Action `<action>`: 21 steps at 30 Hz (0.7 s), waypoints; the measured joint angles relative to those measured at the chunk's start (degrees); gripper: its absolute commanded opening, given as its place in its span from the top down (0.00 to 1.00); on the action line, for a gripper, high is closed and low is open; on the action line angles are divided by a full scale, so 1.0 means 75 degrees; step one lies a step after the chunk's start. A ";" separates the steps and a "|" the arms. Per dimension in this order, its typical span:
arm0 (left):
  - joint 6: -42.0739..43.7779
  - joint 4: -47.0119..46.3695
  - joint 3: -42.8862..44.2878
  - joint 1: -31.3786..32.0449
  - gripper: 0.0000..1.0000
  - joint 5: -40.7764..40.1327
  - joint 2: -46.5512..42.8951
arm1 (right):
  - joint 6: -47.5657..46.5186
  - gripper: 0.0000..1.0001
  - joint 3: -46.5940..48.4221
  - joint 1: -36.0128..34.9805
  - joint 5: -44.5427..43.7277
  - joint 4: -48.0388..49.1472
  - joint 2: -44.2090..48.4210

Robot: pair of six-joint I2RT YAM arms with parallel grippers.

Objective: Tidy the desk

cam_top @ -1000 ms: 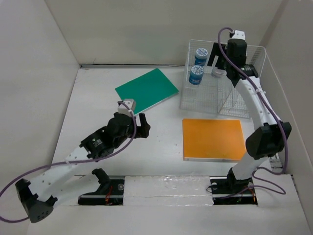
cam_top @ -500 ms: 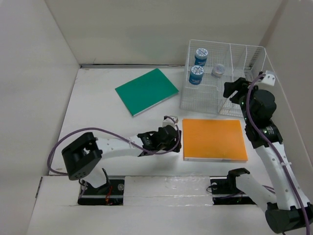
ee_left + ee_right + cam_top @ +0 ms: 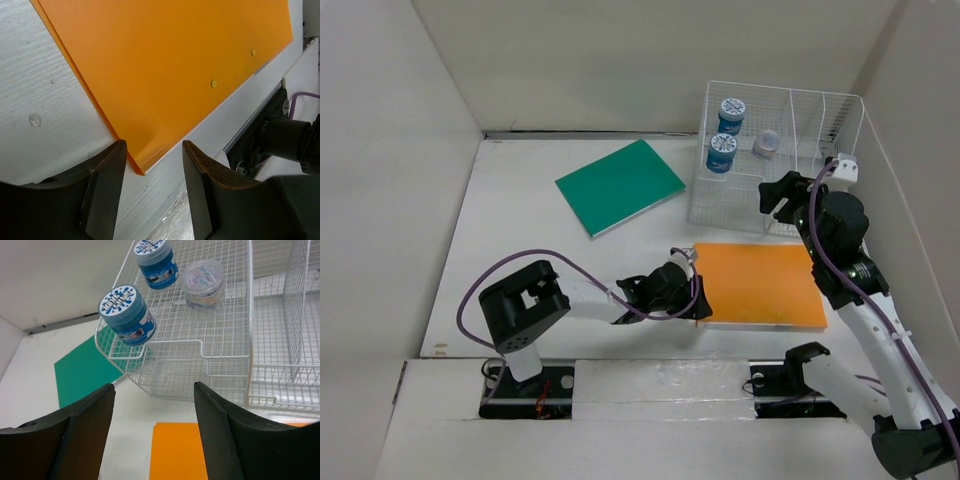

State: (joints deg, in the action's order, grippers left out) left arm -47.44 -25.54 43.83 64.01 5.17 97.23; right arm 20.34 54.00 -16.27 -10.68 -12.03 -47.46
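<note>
An orange folder (image 3: 758,283) lies flat on the white desk (image 3: 520,230) at the front right; it fills the left wrist view (image 3: 165,65) and shows in the right wrist view (image 3: 177,450). My left gripper (image 3: 697,303) is open and low at the folder's near left corner (image 3: 136,170), with the corner between the jaws. A green folder (image 3: 620,184) lies at the back centre. My right gripper (image 3: 777,192) is open and empty, in the air in front of the white wire rack (image 3: 840,130), above the orange folder's far edge.
The wire rack (image 3: 220,347) holds two blue-lidded jars (image 3: 728,112) (image 3: 721,152) and a small clear tub of clips (image 3: 767,143). Off-white wall panels close in the left, back and right. The arm bases sit along the near edge.
My left gripper has come down and to the right, to the orange folder's near left corner. My right arm has drawn back from inside the rack to hover in front of it.
</note>
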 measured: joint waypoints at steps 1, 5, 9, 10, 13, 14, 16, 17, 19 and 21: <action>-0.0012 -0.0023 0.0000 0.0000 0.56 0.0035 0.0044 | 0.0000 0.30 -0.0026 -0.0003 0.0000 0.0009 0.0000; -0.0061 -0.0122 0.0003 0.0000 0.58 0.0082 0.0067 | 0.0000 0.30 -0.0096 -0.0044 0.0000 0.0012 -0.0006; -0.0061 -0.0119 0.0003 0.0000 0.58 0.0073 0.0105 | 0.0003 0.30 -0.0172 -0.0044 0.0026 0.0015 0.0003; -0.0058 -0.0119 0.0003 0.0000 0.58 0.0055 0.0122 | 0.0003 0.30 -0.0195 -0.0044 0.0032 0.0015 0.0003; -0.0058 -0.0050 0.0003 0.0000 0.58 0.0020 0.0160 | 0.0003 0.30 -0.0224 -0.0044 0.0035 0.0015 0.0020; -0.0058 -0.0032 0.0000 0.0000 0.58 0.0015 0.0172 | 0.0003 0.30 -0.0227 -0.0044 0.0035 0.0015 0.0035; -0.0058 -0.0058 -0.0029 0.0000 0.57 0.0026 0.0175 | 0.0003 0.30 -0.0230 -0.0044 0.0044 0.0017 0.0047; -0.0061 -0.0073 -0.0035 0.0000 0.58 0.0044 0.0187 | 0.0003 0.30 -0.0230 -0.0044 0.0058 0.0017 0.0047; -0.0070 -0.0189 -0.0041 0.0000 0.58 0.0105 0.0271 | 0.0003 0.30 -0.0236 -0.0058 0.0082 0.0020 0.0047; -0.0119 -0.0428 -0.0111 0.0000 0.62 0.0195 0.0358 | 0.0003 0.30 -0.0268 -0.0096 0.0087 0.0050 0.0047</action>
State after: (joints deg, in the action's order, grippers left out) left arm -48.34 -28.75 43.00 64.01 6.63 99.92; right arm 20.36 51.99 -16.99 -10.02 -11.66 -47.11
